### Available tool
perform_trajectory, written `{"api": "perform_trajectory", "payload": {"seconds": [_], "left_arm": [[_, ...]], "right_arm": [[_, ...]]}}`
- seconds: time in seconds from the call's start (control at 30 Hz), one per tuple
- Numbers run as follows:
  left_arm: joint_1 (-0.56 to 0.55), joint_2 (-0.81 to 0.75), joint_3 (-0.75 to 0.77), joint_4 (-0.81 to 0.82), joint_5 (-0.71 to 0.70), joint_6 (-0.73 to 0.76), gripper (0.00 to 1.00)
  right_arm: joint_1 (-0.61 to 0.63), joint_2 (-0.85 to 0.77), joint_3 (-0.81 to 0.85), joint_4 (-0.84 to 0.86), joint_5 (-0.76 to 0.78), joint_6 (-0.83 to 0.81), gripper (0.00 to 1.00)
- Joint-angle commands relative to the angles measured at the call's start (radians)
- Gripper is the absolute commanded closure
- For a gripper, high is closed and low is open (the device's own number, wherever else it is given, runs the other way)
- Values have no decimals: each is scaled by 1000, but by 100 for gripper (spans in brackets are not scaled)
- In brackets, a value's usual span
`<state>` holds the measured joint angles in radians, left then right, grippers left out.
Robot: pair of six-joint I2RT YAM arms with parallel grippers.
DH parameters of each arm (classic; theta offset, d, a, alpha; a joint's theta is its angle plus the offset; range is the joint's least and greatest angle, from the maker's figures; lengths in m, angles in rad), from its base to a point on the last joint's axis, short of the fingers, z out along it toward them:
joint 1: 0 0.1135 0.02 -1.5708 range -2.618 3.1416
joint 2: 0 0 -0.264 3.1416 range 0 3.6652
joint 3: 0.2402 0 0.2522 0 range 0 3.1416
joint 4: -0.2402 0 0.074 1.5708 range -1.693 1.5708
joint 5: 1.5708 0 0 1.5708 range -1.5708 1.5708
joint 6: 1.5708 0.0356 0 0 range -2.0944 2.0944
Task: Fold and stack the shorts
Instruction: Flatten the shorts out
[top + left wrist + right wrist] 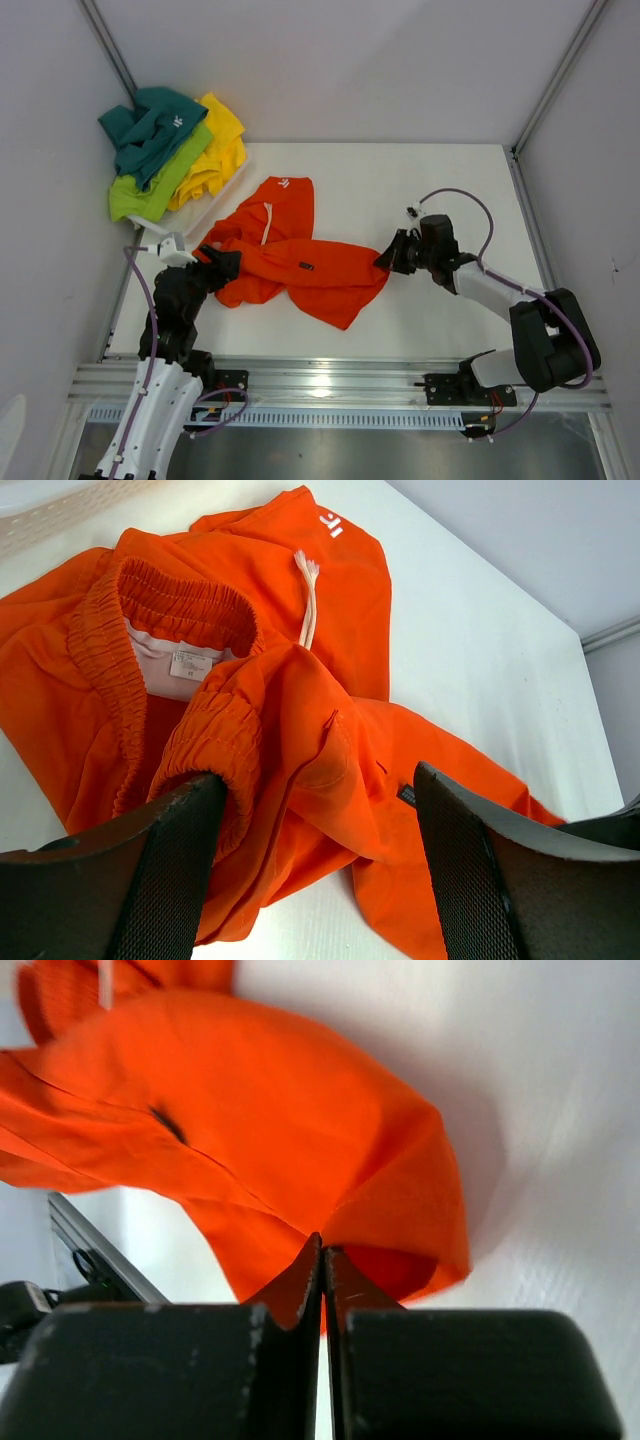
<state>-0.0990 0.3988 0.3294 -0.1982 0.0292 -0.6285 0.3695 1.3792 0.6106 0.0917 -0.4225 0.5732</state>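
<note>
Shorts wait in a heap at the far left corner: teal shorts [152, 125] on top, lime shorts [150, 192] beneath and yellow shorts [222, 145] beside them, all unfolded and overlapping. They lie in a white basket [228, 200], with cloth spilling over its rim.

Just in front of the basket, the left gripper [215, 265] hangs low over the table with its jaws wide apart and nothing between the pads. From its wrist camera the fingers [170, 870] straddle a bunched fold of elastic waistband, a stance that looks set for taking that end.

Spread across the middle, the orange shorts [290, 262] lie rumpled. One leg, marked with a small white logo, points toward the far wall, the white drawstring [308, 600] trails from the open waist, and the other leg stretches to the right.

At that right end the right gripper [388, 258] is clamped tight. Its wrist view shows the two fingers pressed together on the hem, with the cloth rising off the surface behind them. The hold seems meant to draw the garment out flat before any fold is made, so by this reading the task is near its start, with no pair yet folded or stacked.

Underneath is a plain white table [450, 190], matte and bright. White walls stand on three sides with metal struts in the corners, and an aluminium rail [340, 375] carries both arm bases along the near edge.
</note>
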Motion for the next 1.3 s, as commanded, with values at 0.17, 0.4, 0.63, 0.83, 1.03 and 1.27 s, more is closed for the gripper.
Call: {"api": "perform_trajectory", "payload": {"seconds": [0.17, 0.4, 0.63, 0.83, 1.03, 1.27], "left_arm": [[-2, 12, 31, 32, 9, -8, 22], [-2, 12, 20, 37, 3, -2, 22], [-2, 17, 42, 17, -9, 12, 23], [-2, -9, 74, -12, -25, 24, 22], [-2, 12, 60, 3, -23, 18, 22], [-4, 20, 59, 13, -18, 15, 22]], "right_arm": [[-32, 109, 235, -38, -50, 39, 100], [-89, 354, 319, 78, -136, 91, 96], [-138, 458, 302, 308, -216, 224, 95], [-139, 460, 264, 385, -259, 237, 45], [-138, 402, 212, 319, -217, 110, 39], [-138, 333, 118, 321, -180, 34, 41]]}}
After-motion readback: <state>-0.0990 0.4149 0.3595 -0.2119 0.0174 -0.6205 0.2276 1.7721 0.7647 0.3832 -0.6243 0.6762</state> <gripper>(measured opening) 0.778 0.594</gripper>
